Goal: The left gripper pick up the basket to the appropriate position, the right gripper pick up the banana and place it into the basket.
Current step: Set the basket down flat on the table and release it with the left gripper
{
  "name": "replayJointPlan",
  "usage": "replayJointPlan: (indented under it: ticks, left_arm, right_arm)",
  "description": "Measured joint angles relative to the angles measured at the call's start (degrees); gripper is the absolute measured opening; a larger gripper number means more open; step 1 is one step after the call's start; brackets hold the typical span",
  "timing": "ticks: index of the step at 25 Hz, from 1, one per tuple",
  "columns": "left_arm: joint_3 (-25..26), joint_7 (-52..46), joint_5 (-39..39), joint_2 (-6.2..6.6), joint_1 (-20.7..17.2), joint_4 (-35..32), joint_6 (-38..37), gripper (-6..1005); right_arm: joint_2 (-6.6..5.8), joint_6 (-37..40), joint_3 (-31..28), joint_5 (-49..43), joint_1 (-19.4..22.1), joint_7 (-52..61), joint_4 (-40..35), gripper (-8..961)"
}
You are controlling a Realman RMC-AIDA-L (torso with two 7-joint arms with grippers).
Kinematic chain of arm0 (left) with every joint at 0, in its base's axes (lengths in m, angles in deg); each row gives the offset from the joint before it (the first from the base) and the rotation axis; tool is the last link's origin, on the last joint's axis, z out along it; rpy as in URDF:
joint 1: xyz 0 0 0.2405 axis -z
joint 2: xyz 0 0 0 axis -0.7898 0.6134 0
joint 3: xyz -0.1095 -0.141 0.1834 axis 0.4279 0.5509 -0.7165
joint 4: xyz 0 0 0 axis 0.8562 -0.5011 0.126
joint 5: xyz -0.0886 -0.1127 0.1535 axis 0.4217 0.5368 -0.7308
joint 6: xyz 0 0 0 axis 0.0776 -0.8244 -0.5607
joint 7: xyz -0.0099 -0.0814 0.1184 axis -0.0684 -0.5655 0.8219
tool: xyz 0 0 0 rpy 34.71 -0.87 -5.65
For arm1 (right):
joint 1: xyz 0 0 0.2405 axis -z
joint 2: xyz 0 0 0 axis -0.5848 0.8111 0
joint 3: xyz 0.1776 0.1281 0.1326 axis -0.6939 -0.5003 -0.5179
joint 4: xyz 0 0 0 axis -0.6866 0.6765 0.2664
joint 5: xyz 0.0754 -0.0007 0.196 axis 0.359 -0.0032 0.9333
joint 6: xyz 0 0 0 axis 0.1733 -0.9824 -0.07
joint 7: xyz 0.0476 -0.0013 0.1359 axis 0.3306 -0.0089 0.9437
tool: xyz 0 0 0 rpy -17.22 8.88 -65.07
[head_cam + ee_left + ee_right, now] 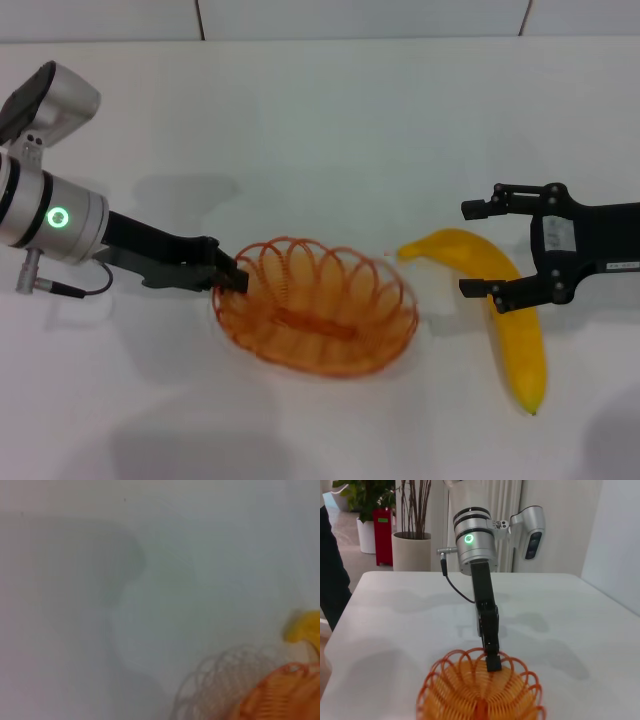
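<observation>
While the left gripper [232, 278] sits pinched on the left rim of the basket [330, 300], treat the basket as already in place and about to be let go: you see it resting on the white table [320, 120] near the centre, slightly towards the near edge, with the fingertips closed on one of the wire loops. The right wrist view confirms this, showing the left gripper [493, 662] clamped at the far rim of the basket [470, 695]. The banana [510, 320] lies on the table to the right of the basket, close to it but not touching, one end pointing at the basket and the dark tip towards the near edge. The right gripper [478, 249] hangs over the banana's upper half with its fingers spread wide and nothing between them; one finger shows on the far side of the fruit and the other crosses it. The right gripper is not yet low enough to close. To perform the step well, keep the basket level as you let it go, since a grip on a single rim loop is likely to let the wire body tilt or swing. Leave it clear of the banana so the right arm has room. Then centre the right fingers across the banana's thick middle, square to its curve, before closing.
</observation>
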Motion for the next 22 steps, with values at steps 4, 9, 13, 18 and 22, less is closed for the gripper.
replayJointPlan:
  ticks: [4,9,13,18,22]
  left_arm:
    - [0.0,0.1,0.0,0.02,0.0,0.0,-0.2,191]
    - [0.0,0.3,0.0,0.05,0.0,0.0,-0.5,235]
    - [0.0,0.6,0.0,0.06,0.0,0.0,-1.2,270]
    - [0.0,1.1,0.0,0.06,0.0,0.0,-2.0,313]
    - [0.1,2.5,0.2,0.05,0.0,0.0,-3.4,374]
  right_arm:
    - [0.0,0.0,0.0,0.0,0.0,0.0,0.0,852]
    - [0.0,0.0,0.0,0.0,0.1,0.0,0.0,851]
    - [0.0,0.0,0.0,0.0,0.2,0.0,0.0,850]
    - [0.0,0.0,0.0,0.0,0.2,0.0,0.0,849]
    - [0.0,0.0,0.0,0.0,0.2,0.0,0.0,848]
